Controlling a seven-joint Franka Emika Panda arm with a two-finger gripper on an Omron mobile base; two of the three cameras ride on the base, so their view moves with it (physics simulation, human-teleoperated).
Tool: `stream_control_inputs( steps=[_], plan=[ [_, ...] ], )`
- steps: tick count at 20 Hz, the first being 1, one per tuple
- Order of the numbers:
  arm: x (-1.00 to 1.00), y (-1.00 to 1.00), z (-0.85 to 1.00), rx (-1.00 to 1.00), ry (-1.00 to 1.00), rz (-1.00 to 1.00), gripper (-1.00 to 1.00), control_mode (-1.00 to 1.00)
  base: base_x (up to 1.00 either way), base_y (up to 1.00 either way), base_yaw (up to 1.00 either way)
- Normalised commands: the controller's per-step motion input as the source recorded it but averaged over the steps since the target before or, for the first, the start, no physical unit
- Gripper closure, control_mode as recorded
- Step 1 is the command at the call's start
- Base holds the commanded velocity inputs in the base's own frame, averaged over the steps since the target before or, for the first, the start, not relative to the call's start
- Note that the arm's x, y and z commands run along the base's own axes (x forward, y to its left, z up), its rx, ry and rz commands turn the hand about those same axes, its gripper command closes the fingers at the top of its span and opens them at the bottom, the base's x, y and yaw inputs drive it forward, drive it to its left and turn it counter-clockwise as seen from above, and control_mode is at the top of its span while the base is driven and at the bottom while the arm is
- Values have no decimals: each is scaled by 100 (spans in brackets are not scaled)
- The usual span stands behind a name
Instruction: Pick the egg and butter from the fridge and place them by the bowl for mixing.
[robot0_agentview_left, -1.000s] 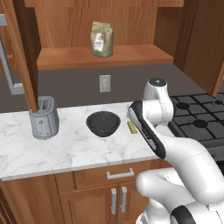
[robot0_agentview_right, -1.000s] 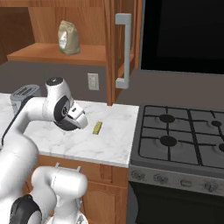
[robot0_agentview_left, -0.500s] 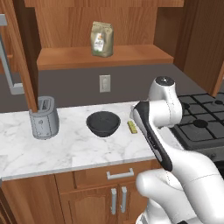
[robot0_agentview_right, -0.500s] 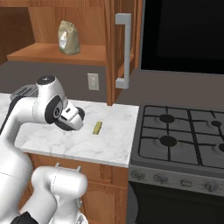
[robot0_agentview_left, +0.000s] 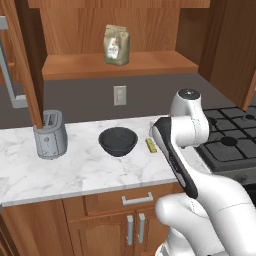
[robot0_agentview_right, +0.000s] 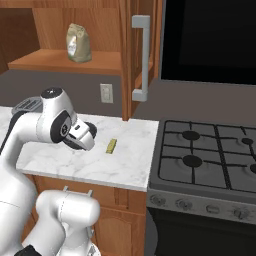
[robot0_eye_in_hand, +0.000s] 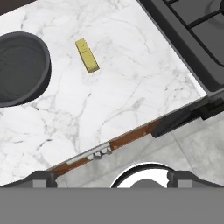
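Hand view is showing the butter (robot0_eye_in_hand: 87, 55) lying just beside the bowl (robot0_eye_in_hand: 19, 70); with the claw (robot0_eye_in_hand: 107, 177) spread empty, the egg risks being forgotten.

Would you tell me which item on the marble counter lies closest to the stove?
The butter, the flat yellow stick; the bowl and toaster sit farther from the stove.

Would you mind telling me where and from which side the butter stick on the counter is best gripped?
Grip the butter across its narrow width at mid-length, coming straight down from above. It lies flat on the marble counter, apart from the bowl, so its long sides look free for the fingers.
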Motion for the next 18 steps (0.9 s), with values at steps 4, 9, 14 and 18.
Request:
stream_control_inputs(
  steps=[4, 9, 14, 18],
  plan=[
    [0, 0, 0, 0, 0, 0, -100, 100, -10, 0, 0],
    [0, 0, 0, 0, 0, 0, -100, 100, -55, 0, 0],
    [0, 0, 0, 0, 0, 0, -100, 100, -69, -1, -15],
    [0, 0, 0, 0, 0, 0, -100, 100, -21, 7, -77]
  ],
)
